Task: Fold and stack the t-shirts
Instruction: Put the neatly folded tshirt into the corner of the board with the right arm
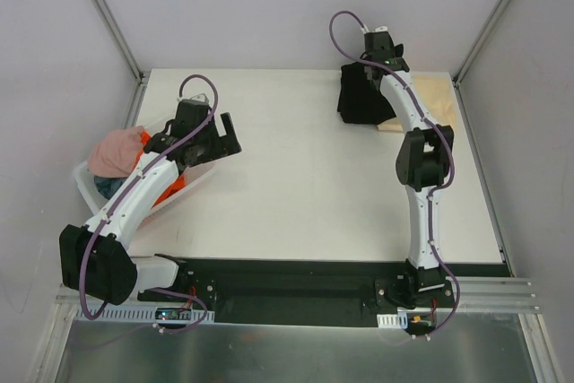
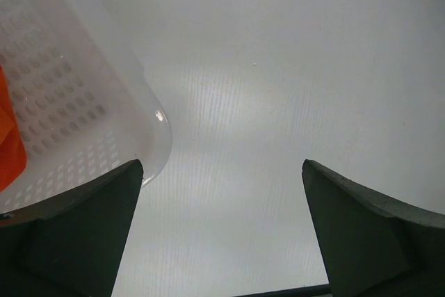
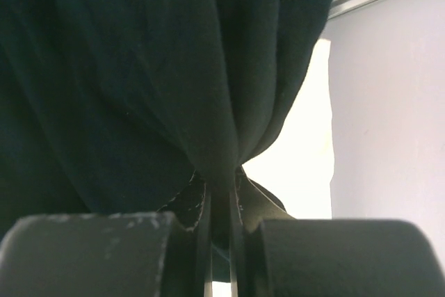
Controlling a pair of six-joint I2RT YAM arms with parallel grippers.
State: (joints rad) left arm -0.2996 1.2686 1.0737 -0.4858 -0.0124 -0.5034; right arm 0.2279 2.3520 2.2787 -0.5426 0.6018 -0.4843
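Observation:
My right gripper (image 1: 369, 69) is shut on the black t-shirt (image 1: 361, 100) at the far right of the table and holds a bunch of it up; the cloth fills the right wrist view (image 3: 139, 67), pinched between the jaws. A tan t-shirt (image 1: 430, 100) lies flat under and to the right of it. My left gripper (image 1: 226, 134) is open and empty, just right of the white basket (image 1: 85, 181), over bare table (image 2: 278, 102). Pink (image 1: 117, 150), orange (image 1: 175, 186) and grey-blue (image 1: 109, 186) t-shirts lie in the basket.
The basket's perforated wall (image 2: 62, 102) sits close to my left finger, with orange cloth (image 2: 8, 137) inside. Grey walls and metal rails enclose the table on the left, back and right. A black strip runs along the near edge by the arm bases.

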